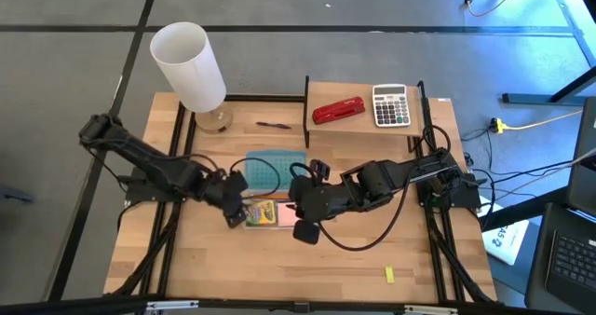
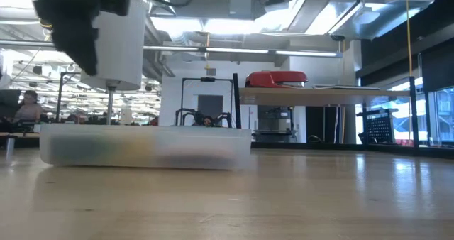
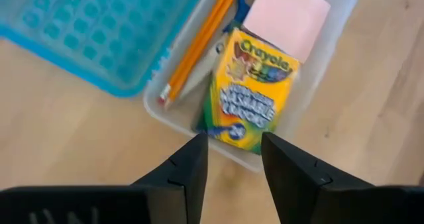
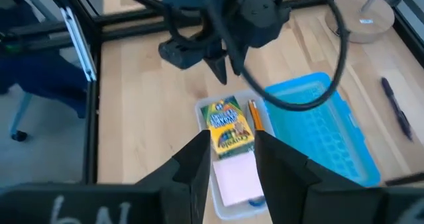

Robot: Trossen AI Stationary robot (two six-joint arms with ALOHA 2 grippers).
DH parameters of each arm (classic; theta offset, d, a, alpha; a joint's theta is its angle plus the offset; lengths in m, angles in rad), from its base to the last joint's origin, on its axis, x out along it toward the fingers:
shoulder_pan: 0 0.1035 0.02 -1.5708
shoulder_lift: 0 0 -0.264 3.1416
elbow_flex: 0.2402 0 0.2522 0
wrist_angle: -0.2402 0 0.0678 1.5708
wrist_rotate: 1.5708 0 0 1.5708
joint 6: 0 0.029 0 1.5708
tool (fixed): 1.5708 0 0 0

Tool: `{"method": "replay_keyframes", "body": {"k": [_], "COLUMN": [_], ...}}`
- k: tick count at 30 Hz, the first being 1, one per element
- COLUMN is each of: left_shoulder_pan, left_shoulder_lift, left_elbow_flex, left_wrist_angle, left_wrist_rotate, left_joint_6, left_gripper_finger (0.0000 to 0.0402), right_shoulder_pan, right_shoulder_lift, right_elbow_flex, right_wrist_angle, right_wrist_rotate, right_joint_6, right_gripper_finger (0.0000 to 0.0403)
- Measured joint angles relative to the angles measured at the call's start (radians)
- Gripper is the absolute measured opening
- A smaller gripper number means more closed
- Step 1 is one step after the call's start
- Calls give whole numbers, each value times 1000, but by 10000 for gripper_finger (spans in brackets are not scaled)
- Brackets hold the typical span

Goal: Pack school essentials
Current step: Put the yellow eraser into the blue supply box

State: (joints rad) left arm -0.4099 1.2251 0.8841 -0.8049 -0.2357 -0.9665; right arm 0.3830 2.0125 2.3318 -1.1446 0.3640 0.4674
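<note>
A clear box (image 3: 339,32) stands on the table and holds the green-yellow crayon box (image 3: 252,88), orange pencils (image 3: 199,45), a pink sticky-note pad (image 3: 291,15) and blue-handled scissors (image 3: 242,0). Its blue lid (image 1: 272,169) lies flat just beyond it. My left gripper (image 3: 233,141) hangs open above the box's left end, with nothing between its fingers. My right gripper (image 4: 230,141) hovers open higher up over the box's right end, also with nothing in it. A thin dark-red pen (image 1: 273,125) lies at the back. A tiny yellow block (image 1: 390,275) lies near the front right.
A raised wooden shelf (image 1: 321,91) at the back right carries a red stapler (image 1: 338,111) and a grey calculator (image 1: 391,105). A white cylinder on a round wooden base (image 1: 191,68) stands at the back left. Bare wood stretches along the table's near side.
</note>
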Motion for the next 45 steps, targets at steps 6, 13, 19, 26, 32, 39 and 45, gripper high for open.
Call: {"method": "replay_keyframes", "body": {"k": [6, 13, 19, 26, 32, 39, 45], "left_shoulder_pan": [-115, -195, -206, -176, -132, -70, -44], "left_shoulder_lift": [-18, -19, -20, -20, -20, -20, -20], "left_elbow_flex": [0, 0, 0, 0, 1, 1, 1], "left_wrist_angle": [-8, -9, -2, 42, 155, 246, 257], "left_wrist_rotate": [-53, -103, -122, -122, -120, -120, -118], "left_joint_6": [-182, -346, -392, -354, -184, 8, 76], "left_gripper_finger": [135, 135, 133, 133, 134, 135, 135], "right_shoulder_pan": [-1, 19, 120, 224, 316, 402, 442], "right_shoulder_lift": [0, 0, -6, -27, -31, -31, -30], "right_elbow_flex": [1, 1, 1, 2, 2, -109, -263], "right_wrist_angle": [8, -179, -376, -424, -427, -426, -369], "right_wrist_rotate": [-109, -228, -169, -147, -181, -275, -444], "right_joint_6": [-2, 160, 326, 638, 977, 1369, 1515], "right_gripper_finger": [120, 120, 120, 120, 120, 120, 119]}}
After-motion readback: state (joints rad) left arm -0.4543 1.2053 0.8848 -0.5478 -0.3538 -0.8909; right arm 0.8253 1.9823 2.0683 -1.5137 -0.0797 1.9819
